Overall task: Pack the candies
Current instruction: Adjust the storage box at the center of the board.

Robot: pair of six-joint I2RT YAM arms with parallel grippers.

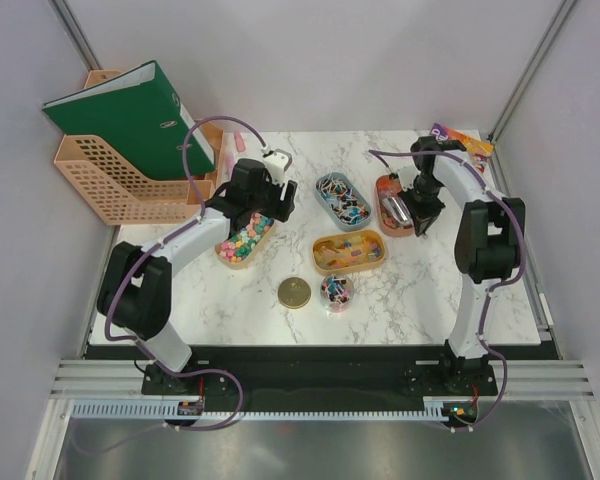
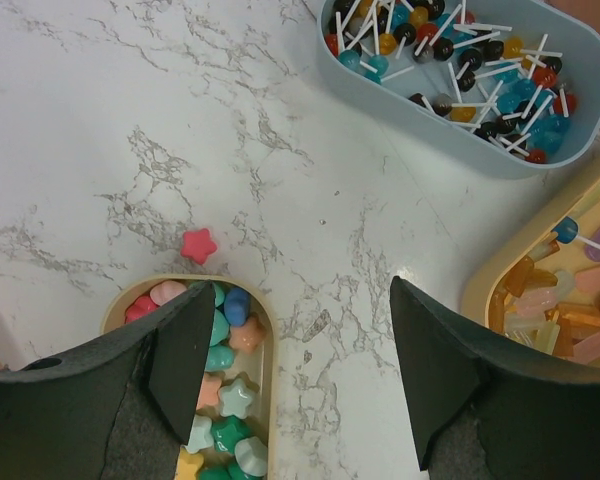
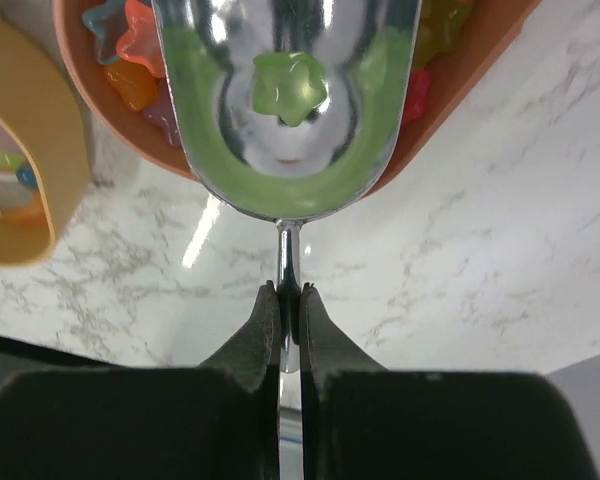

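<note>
Candies (image 1: 245, 238) in oval trays (image 1: 317, 252), white marble tabletop (image 1: 230, 305), grey booth walls (image 1: 330, 60)

On the counter (image 1: 430, 300), the left tray (image 1: 230, 262) holds candies (image 1: 242, 243), the far middle tray (image 1: 318, 192) lies behind the near middle tray (image 1: 317, 255), a scoop (image 1: 398, 212) sits over the right tray (image 1: 379, 195), a lid (image 1: 294, 292) and jar (image 1: 336, 291) lie nearer, side by side, and a file rack (image 1: 110, 190) stands far left.

Bright even light, glare on scoop (image 3: 280, 155)

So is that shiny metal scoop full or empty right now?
Almost empty: just one green star candy lies in the scoop, whose handle the right hand pinches above the orange tray.
</note>
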